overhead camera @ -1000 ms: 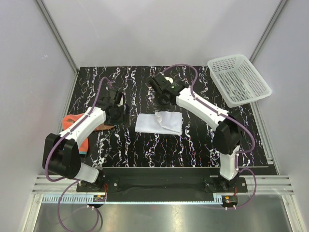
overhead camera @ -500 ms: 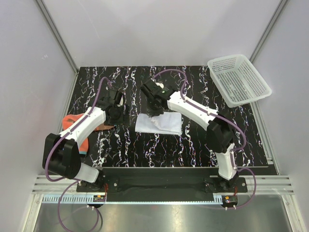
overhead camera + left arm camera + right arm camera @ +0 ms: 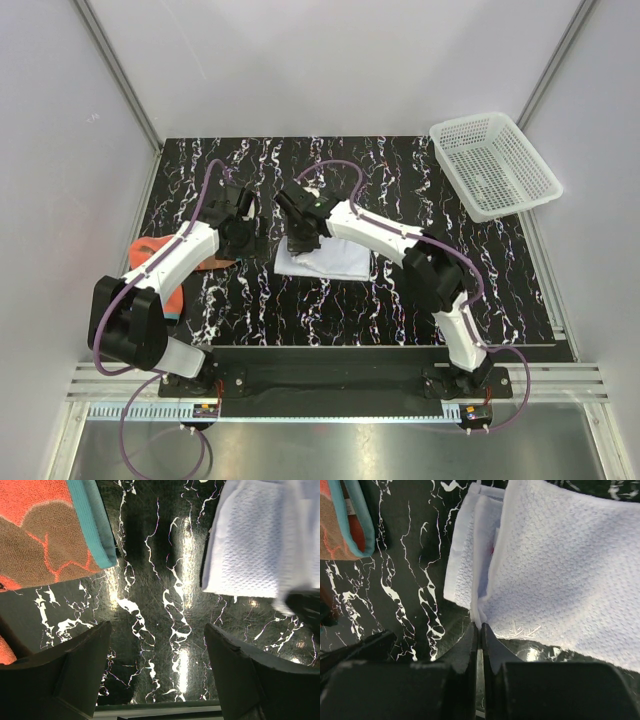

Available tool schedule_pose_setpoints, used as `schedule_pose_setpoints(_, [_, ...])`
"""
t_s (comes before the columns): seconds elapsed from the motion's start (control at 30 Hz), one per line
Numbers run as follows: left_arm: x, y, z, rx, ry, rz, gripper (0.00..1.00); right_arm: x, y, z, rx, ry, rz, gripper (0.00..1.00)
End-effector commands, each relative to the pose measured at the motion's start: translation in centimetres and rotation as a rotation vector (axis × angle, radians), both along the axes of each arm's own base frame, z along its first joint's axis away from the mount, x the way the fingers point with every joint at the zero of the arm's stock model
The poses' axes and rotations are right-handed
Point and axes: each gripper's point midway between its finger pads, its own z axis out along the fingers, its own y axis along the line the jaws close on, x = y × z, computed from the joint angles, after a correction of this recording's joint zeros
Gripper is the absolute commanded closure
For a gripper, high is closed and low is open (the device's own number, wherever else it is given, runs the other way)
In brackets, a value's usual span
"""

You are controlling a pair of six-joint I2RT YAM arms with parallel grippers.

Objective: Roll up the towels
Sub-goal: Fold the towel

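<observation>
Right gripper (image 3: 297,243) has travelled leftward over the middle of the black marbled table (image 3: 400,170). One second ago it stood over the right half of the white towel (image 3: 340,262), and now it is at that towel's left end. In the right wrist view its two fingers are pressed together on the edge of the upper layer of the white towel (image 3: 560,570), so it is pinching the cloth, and more layers show under this edge on the left. I judge that the gripper has drawn one end of the cloth across the rest, which is a first turn or fold but not yet a tight cylinder; the towel is flatter but about as wide as before, and it lies near the middle of the table. For the task this means the rolling of the white towel has begun and needs more turns. Left gripper (image 3: 240,232) has not moved in this time; it hangs over the table left of the middle, its fingers wide apart with only bare table between them in the left wrist view. The orange-red towel (image 3: 150,250), with teal edging and a brown patch, lies at the left edge of the table partly under the left arm, not rolled. The white mesh basket (image 3: 468,122) sits at the far right corner of the table.
</observation>
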Motion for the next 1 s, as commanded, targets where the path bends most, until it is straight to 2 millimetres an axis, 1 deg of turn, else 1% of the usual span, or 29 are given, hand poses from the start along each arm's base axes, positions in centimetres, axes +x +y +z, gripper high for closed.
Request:
schedule_pose_setpoints(0.0, [0.4,0.0,0.5,0.006,-0.026,0.004,0.2,-0.2,2.6,-1.0,0.063,0.003,0.022,1.0])
schedule_pose_setpoints(0.07, [0.3,0.1,0.4,0.01,-0.023,0.006,0.2,-0.2,3.0,-1.7,0.066,0.013,0.025,0.99])
schedule_pose_setpoints(0.13, [0.3,0.2,0.4,0.013,-0.022,0.009,0.2,-0.4,3.2,-2.5,0.065,0.026,0.028,0.93])
schedule_pose_setpoints(0.17, [0.3,0.2,0.4,0.015,-0.021,0.008,0.2,-0.4,3.4,-2.5,0.073,0.025,0.032,0.79])
schedule_pose_setpoints(0.2, [0.3,0.2,0.4,0.016,-0.021,0.009,0.2,-0.5,3.3,-3.0,0.068,0.032,0.03,0.69])
schedule_pose_setpoints(0.27, [0.3,0.3,0.2,0.018,-0.018,0.011,0.2,-0.4,3.6,-3.2,0.077,0.022,0.036,0.57])
schedule_pose_setpoints(0.33, [0.3,0.3,0.2,0.022,-0.016,0.012,0.2,-0.3,3.7,-2.9,0.084,0.011,0.044,0.49])
schedule_pose_setpoints(0.37, [0.3,0.4,0.1,0.025,-0.015,0.013,0.2,-0.4,4.0,-2.6,0.098,0.011,0.075,0.45])
schedule_pose_setpoints(0.47, [0.3,0.4,-0.1,0.027,-0.011,0.015,0.2,0.1,4.2,-0.1,0.116,-0.041,0.11,0.38])
schedule_pose_setpoints(0.5, [0.3,0.4,-0.2,0.027,-0.009,0.015,0.2,0.3,4.3,1.4,0.133,-0.065,0.113,0.36])
schedule_pose_setpoints(0.53, [0.3,0.4,-0.1,0.027,-0.013,0.014,0.2,0.2,4.3,2.3,0.139,-0.078,0.121,0.33])
schedule_pose_setpoints(0.57, [0.4,0.4,0.0,0.029,-0.018,0.016,0.2,0.3,4.1,3.1,0.144,-0.093,0.127,0.28])
schedule_pose_setpoints(0.6, [0.5,0.4,0.0,0.031,-0.022,0.017,0.2,0.1,3.9,4.7,0.163,-0.113,0.131,0.23])
schedule_pose_setpoints(0.63, [0.6,0.4,0.2,0.032,-0.031,0.018,0.2,0.2,3.5,5.4,0.17,-0.122,0.128,0.21])
schedule_pose_setpoints(0.67, [0.7,0.5,0.4,0.032,-0.04,0.019,0.2,0.1,3.2,6.2,0.18,-0.131,0.125,0.21])
schedule_pose_setpoints(0.7, [0.8,0.5,0.7,0.028,-0.055,0.022,0.21,0.0,1.9,7.3,0.177,-0.157,0.102,0.2])
schedule_pose_setpoints(0.73, [0.9,0.4,0.9,0.024,-0.067,0.022,0.21,0.3,0.8,7.8,0.181,-0.162,0.078,0.22])
schedule_pose_setpoints(0.77, [1.0,0.1,1.3,0.013,-0.085,0.017,0.21,0.5,0.3,8.6,0.21,-0.181,0.058,0.23])
schedule_pose_setpoints(0.8, [1.0,-0.2,1.8,-0.004,-0.102,0.021,0.22,-0.4,-1.5,9.0,0.224,-0.176,0.047,0.25])
schedule_pose_setpoints(0.83, [1.0,-0.6,2.2,-0.017,-0.112,0.011,0.22,0.3,-3.0,9.3,0.241,-0.183,0.01,0.28])
schedule_pose_setpoints(0.87, [1.1,-1.8,2.8,-0.054,-0.133,-0.018,0.23,0.6,-3.5,10.0,0.298,-0.198,-0.009,0.3])
schedule_pose_setpoints(0.9, [1.2,-2.4,3.4,-0.076,-0.148,-0.029,0.26,-0.7,-5.3,9.5,0.324,-0.17,-0.017,0.33])
schedule_pose_setpoints(0.93, [1.3,-3.2,4.2,-0.103,-0.173,-0.048,0.3,-0.5,-6.5,9.4,0.351,-0.164,-0.047,0.38])
schedule_pose_setpoints(0.97, [1.3,-4.7,4.8,-0.152,-0.191,-0.088,0.33,0.9,-8.0,9.8,0.405,-0.178,-0.102,0.54])
